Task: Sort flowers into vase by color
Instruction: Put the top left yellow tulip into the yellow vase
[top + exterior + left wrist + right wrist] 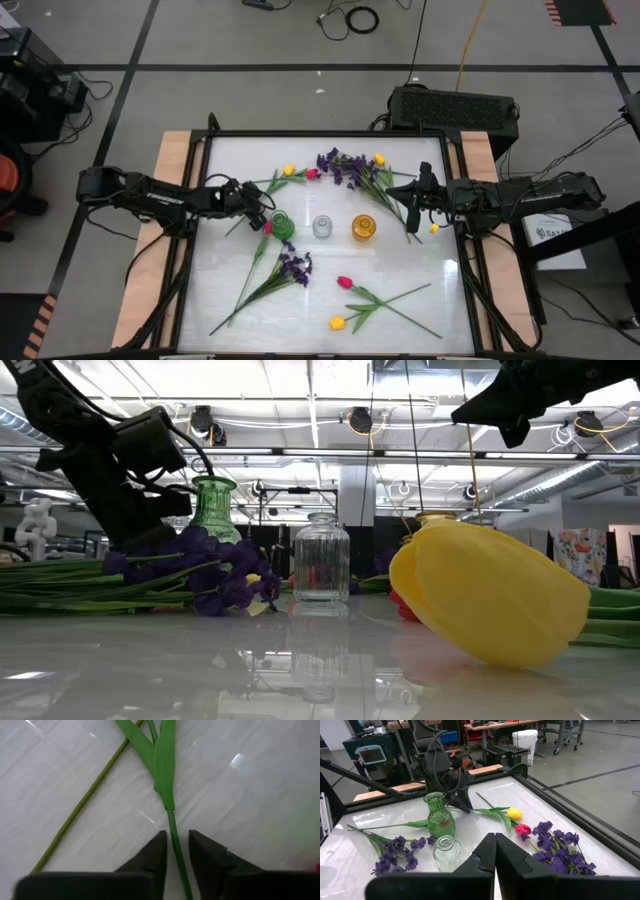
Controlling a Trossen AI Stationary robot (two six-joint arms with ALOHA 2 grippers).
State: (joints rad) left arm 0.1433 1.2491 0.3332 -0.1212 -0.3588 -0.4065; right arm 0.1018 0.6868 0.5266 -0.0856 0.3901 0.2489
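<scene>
Three small vases stand in a row mid-counter: a green vase, a clear vase and an amber vase. Flowers lie flat all around them on the white counter.

Just beside the green vase, on the side away from the clear one, the left tool is down at the counter. A thin green tulip stem runs straight between its two fingers, its long axis in line with the fingers' reach, so they straddle it squarely. The fingers are narrowed around the stem with slim gaps on both sides; whether they pinch it yet I cannot tell. A second stem slants past, clear of the fingers.

Since this stem lies beside the green vase, the left arm is plainly the nearer one.

Beyond the amber vase, the right tool hovers over the purple sprigs, fingers pressed together and empty.
</scene>
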